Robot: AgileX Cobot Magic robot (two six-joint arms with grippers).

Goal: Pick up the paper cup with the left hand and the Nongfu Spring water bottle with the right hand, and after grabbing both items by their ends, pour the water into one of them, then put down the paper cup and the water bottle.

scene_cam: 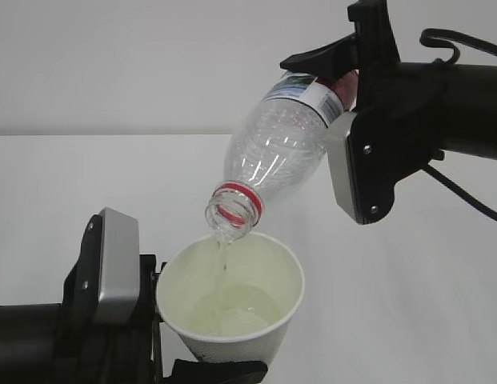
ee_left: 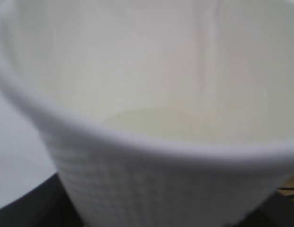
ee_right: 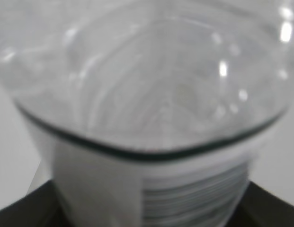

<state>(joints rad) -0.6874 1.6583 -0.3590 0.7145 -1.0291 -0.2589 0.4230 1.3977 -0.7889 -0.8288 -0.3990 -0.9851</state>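
The cup is the reference. It sits low in the exterior view, mouth up and tipped slightly toward the camera, so that it can take the stream. The left hand clasps it by the lower wall; the grey block is just left of the cup, and one black finger shows under its base. The left wrist view is filled by the cup's rim and textured wall, which agrees with a grasp.

The bottle is above and right of the cup, tilted steeply neck-down. Its open mouth with the red ring hangs just over the cup's far rim, not touching it. This placement keeps the pour inside the cup. A thin thread of water falls from the mouth into a shallow pool on the cup's bottom. The bottle looks almost drained.

The right hand grasps the bottle at its labelled base end, up and right of the cup, wrist rolled to hold the tilt. Judgement: pouring is near its end; both items are yet to be set down.
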